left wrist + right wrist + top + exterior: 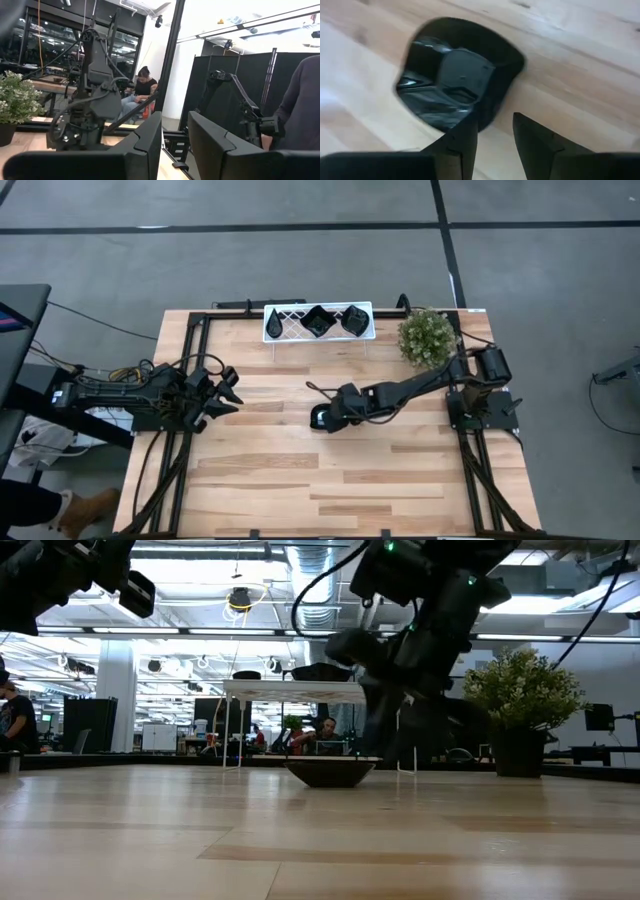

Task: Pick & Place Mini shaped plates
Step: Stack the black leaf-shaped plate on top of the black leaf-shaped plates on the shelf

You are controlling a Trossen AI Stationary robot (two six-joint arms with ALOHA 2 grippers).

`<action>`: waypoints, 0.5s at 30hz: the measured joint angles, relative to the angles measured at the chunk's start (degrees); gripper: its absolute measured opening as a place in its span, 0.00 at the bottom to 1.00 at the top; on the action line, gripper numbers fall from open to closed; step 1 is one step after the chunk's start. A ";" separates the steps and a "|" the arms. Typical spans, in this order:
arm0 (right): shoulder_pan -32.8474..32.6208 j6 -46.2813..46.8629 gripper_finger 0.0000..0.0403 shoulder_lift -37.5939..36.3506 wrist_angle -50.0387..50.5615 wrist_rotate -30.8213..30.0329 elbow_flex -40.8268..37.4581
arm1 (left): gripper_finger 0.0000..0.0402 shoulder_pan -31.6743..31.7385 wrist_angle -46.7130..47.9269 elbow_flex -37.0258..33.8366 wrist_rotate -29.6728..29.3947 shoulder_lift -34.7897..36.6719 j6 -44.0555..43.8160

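Grey floor w/ dark seams; office w/ ceiling lights, black partitions.

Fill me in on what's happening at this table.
The right gripper is down at mid-table over a black mini plate lying on the wood, its fingers apart and straddling the plate's rim, not yet closed on it. Three more plates sit in the white wire rack at the far edge, beside a small plant. The left gripper waits at the left side, holding nothing.
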State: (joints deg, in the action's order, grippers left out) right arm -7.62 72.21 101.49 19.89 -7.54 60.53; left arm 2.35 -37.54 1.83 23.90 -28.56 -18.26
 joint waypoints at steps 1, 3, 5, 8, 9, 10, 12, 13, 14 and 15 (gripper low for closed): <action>-0.06 0.32 0.30 0.21 0.31 -0.17 -0.03 | 0.24 0.00 0.02 0.00 -0.02 0.00 0.00; 0.05 0.34 0.30 0.20 -0.01 -0.65 -0.09 | 0.24 0.01 -0.04 0.00 -0.02 0.00 0.00; 0.27 0.69 0.30 0.13 -0.44 -1.45 0.00 | 0.24 0.00 0.02 0.00 0.00 0.00 0.00; 0.31 1.39 0.30 0.13 -0.36 -3.06 -0.02 | 0.24 0.02 0.00 0.00 0.00 0.00 0.00; 0.33 1.39 0.30 0.13 -0.45 -3.07 -0.02 | 0.24 0.00 0.00 0.00 -0.02 0.00 0.00; 0.31 1.39 0.30 0.29 -0.43 -3.08 -0.02 | 0.24 0.02 -0.02 0.00 -0.02 0.00 0.00; 0.31 1.58 0.30 1.04 -0.80 -3.06 -0.01 | 0.24 0.00 -0.01 0.00 -0.02 0.00 0.01; 0.28 1.88 0.30 1.12 -0.37 -3.01 -0.11 | 0.24 0.00 0.00 0.00 -0.02 0.00 0.02; 0.28 2.02 0.30 1.24 -0.45 -3.06 -0.12 | 0.24 0.00 -0.02 0.00 -0.02 0.00 0.00; 0.29 2.02 0.30 1.69 -1.40 -3.06 0.04 | 0.24 0.00 -0.02 0.00 -0.02 0.00 0.02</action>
State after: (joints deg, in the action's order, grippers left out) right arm -7.33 74.24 103.18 18.49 -10.60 60.57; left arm 2.35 -37.56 1.83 23.88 -28.56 -18.24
